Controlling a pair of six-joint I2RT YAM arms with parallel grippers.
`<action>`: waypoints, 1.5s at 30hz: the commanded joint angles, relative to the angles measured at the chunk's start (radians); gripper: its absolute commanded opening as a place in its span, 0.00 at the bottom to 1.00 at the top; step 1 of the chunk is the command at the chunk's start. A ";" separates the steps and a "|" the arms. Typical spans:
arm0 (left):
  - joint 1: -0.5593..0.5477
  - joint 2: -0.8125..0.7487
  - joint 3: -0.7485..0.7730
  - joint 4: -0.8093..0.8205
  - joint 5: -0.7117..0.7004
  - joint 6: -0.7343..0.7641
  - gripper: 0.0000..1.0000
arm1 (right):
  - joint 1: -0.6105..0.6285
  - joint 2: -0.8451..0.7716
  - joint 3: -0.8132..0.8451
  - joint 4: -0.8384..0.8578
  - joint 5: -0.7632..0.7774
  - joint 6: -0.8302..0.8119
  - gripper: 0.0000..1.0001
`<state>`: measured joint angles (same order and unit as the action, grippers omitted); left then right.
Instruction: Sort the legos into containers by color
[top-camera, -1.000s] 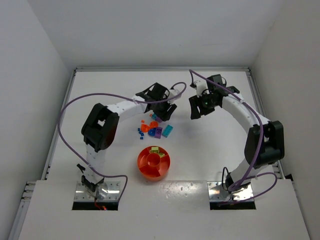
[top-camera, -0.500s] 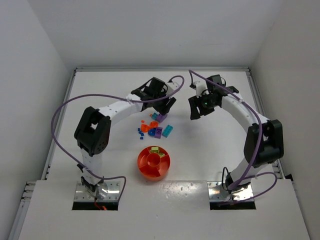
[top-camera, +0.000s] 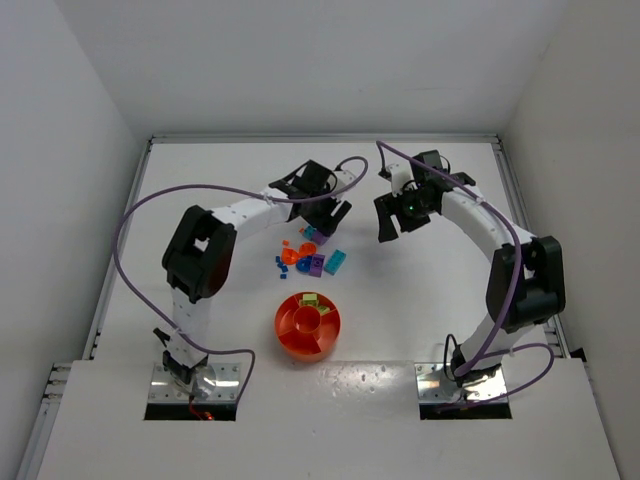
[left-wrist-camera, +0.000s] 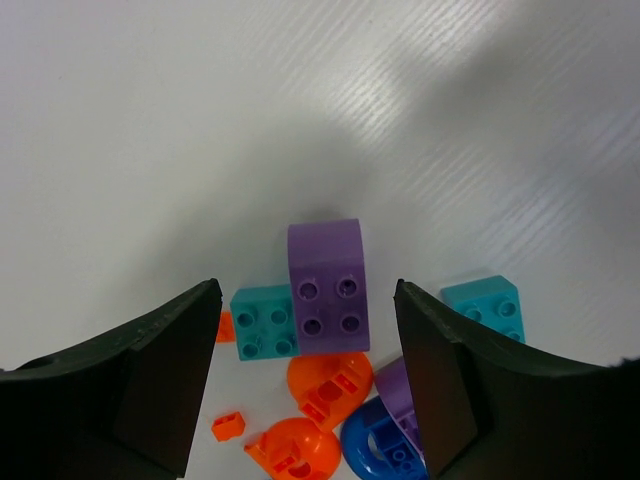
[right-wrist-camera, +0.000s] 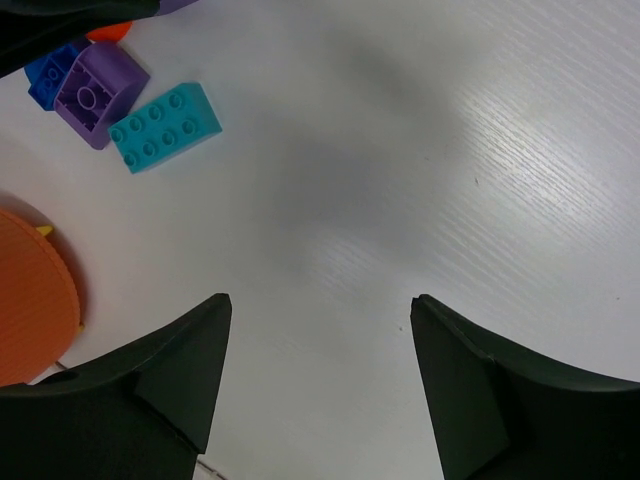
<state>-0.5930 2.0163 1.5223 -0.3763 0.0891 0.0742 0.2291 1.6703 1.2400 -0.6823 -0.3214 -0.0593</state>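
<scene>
Nearest you, the tray (top-camera: 288, 338) sits on the table (top-camera: 420, 290) just beyond the two arm bases, with yellow-green bricks (top-camera: 310, 299) in its far compartment. Just past it, the loose legos (top-camera: 305, 258) lie in a small heap.

Your left arm rises from its base, bends at the elbow and reaches right. The left gripper (top-camera: 330, 216) points down over the heap's far edge. Its jaws stand wide and hold nothing, with a purple brick (left-wrist-camera: 327, 285) lying on the table below the gap.

Your right arm arches up and to the left. The right gripper (top-camera: 386, 224) hangs with its jaws parted and empty over bare table, apart from the heap.

Since half a second ago, the left elbow has swung back to the right. The tray and legos have not moved.
</scene>
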 joint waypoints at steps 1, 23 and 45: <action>0.022 0.022 0.045 -0.001 0.011 -0.019 0.76 | -0.005 -0.001 0.029 0.013 0.002 -0.001 0.73; 0.022 0.065 0.002 -0.010 0.049 0.003 0.36 | -0.005 -0.001 0.010 0.032 0.077 0.009 0.99; 0.275 -0.862 -0.378 -0.684 0.413 0.371 0.00 | -0.005 -0.084 -0.047 0.023 0.018 -0.001 0.99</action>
<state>-0.3271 1.1927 1.1446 -0.8829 0.4332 0.3454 0.2291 1.6234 1.2018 -0.6807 -0.2741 -0.0559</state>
